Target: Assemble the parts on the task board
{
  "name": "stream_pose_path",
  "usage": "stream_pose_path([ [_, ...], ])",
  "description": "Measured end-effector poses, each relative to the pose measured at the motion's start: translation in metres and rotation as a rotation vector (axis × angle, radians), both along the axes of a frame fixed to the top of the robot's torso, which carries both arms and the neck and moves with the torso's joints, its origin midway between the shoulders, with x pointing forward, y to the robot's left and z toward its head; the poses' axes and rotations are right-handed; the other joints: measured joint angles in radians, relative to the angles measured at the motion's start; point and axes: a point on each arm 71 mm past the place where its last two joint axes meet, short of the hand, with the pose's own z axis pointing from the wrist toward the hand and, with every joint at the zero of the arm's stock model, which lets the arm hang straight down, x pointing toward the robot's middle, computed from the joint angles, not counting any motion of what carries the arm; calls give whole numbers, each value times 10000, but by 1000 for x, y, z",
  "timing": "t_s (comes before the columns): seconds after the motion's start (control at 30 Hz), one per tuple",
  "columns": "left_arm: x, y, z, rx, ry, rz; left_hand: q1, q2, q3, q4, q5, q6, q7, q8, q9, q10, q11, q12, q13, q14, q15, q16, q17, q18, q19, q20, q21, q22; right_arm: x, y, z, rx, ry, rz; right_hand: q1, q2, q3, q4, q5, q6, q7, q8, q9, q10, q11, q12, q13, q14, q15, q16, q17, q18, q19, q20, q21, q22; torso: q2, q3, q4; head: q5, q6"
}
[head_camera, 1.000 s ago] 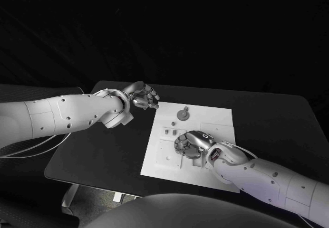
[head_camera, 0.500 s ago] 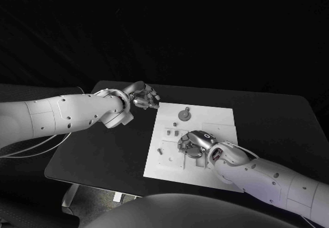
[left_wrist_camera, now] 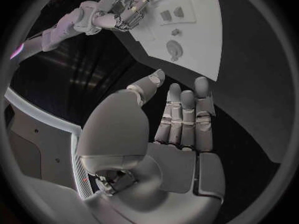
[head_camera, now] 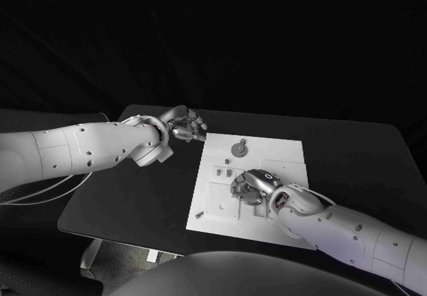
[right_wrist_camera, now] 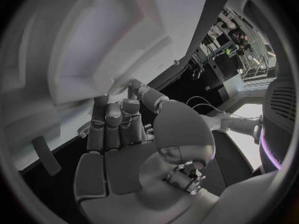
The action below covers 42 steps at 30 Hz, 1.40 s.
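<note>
— Where is the task board [head_camera: 276, 154]?
— Mid-table, under the right hand [head_camera: 252, 187], whose fingers curl above its middle; whether it grips a part I cannot tell.
— And the left hand [head_camera: 182, 126]?
— Just beside the board's far left corner, fingers partly bent, holding nothing.

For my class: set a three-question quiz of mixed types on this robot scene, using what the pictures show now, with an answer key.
1. True or false: the left hand rests on the task board.
2. Multiple choice: the right hand is A) over the task board, B) off the table, C) touching the left hand.
3. Fill in: the round part stands near the board's ____ edge, far or near from the robot.

Key: 1 false, it hangs beside the board's far left corner, fingers apart, holding nothing. 2 A. 3 far.
</note>
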Motion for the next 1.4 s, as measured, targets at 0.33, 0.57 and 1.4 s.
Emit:
stream_pose_path([
  [0.33, 0, 2, 0, 20, 10, 27, 0, 0, -27, -28, 0, 20, 1, 0, 0, -38, 37, 0, 0, -36, -7, 0, 0, 0, -1, 1, 0, 2, -1, -2, 1, 45, 29, -75, 0, 0, -28, 28, 0, 2, -4, 0, -41, 0, 0, 0, 0, -10, 17, 0, -1, -2, -2, 1, -3, 11, 0, -1, 1, -35, -1],
  [0.57, 1, 2, 0, 26, 16, 32, 0, 0, 0, -55, 0, -10, 27, 0, 0, -38, 38, 0, 0, -52, -20, 0, 0, 1, -17, 17, 0, 7, -2, -3, 4, 224, 42, -172, 1, -79, -28, 28, 0, -19, 15, -46, -49, 1, 0, 0, 8, 2, 33, 0, -2, -6, 1, 0, 51, -22, 0, 0, 0, -58, -1],
  [1.4, 3, 7, -1, 112, 56, 116, 0, 0, 0, -55, 0, -26, 5, 0, 8, -36, 36, 0, 0, -67, -4, 0, 0, 3, -19, 19, 0, 4, -5, 4, 39, 1345, -154, -107, -66, -303, -138, 28, -126, -167, 156, -252, -214, -35, 36, 0, 16, 40, 35, 0, -4, -3, 1, 0, 77, -16, 0, 3, -6, -75, 24],
])
